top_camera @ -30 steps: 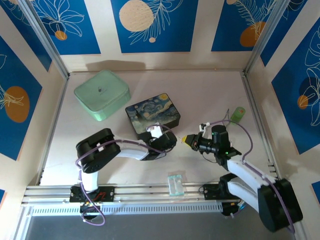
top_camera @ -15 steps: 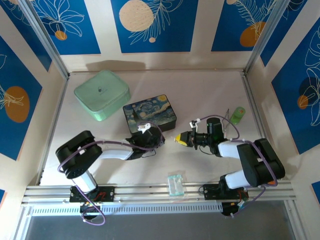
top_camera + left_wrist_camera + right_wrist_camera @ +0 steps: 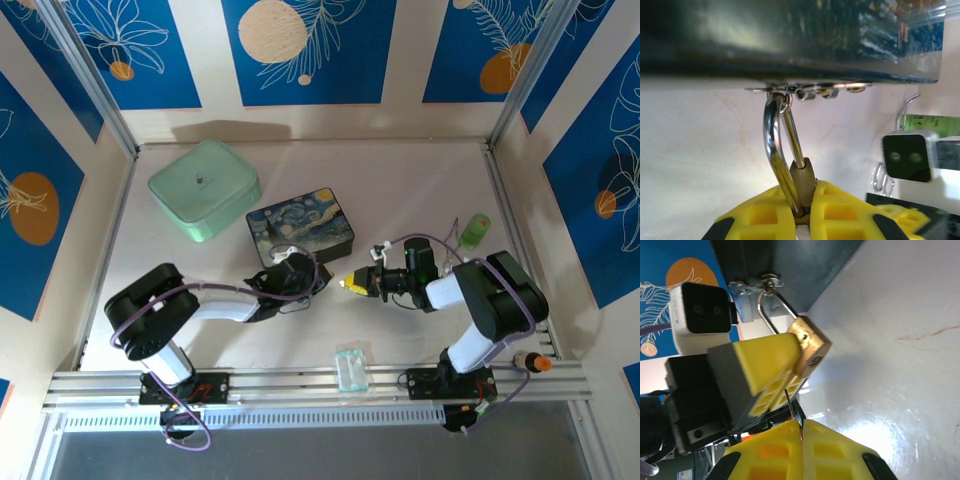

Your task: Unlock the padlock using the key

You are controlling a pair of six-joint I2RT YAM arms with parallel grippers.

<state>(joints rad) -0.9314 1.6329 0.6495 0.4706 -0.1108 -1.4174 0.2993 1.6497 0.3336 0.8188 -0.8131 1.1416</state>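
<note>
The padlock (image 3: pixel 804 184) has a brass body and a silver shackle hooked through the hasp (image 3: pixel 807 91) on the front of the starry-night tin (image 3: pixel 300 226). My left gripper (image 3: pixel 807 202) is shut on the padlock's body, its yellow fingers (image 3: pixel 771 365) on either side. In the right wrist view the padlock (image 3: pixel 812 346) hangs tilted with its keyhole end facing me. My right gripper (image 3: pixel 802 432) is shut on the key (image 3: pixel 793 406), a thin blade standing up toward the padlock's underside, its tip just short of the keyhole. From above, the right gripper (image 3: pixel 352 283) faces the left gripper (image 3: pixel 312 277), close together.
A mint-green tin (image 3: pixel 204 188) sits at the back left. A clear plastic packet (image 3: pixel 351 366) lies by the near rail (image 3: pixel 300 382). A small green object (image 3: pixel 476 229) rests by the right wall. The starry tin (image 3: pixel 790 35) stands directly behind the padlock.
The right gripper has moved left with the key, closing on the padlock. The left gripper has drawn back to the left, and the starry tin shifted slightly left with it.
</note>
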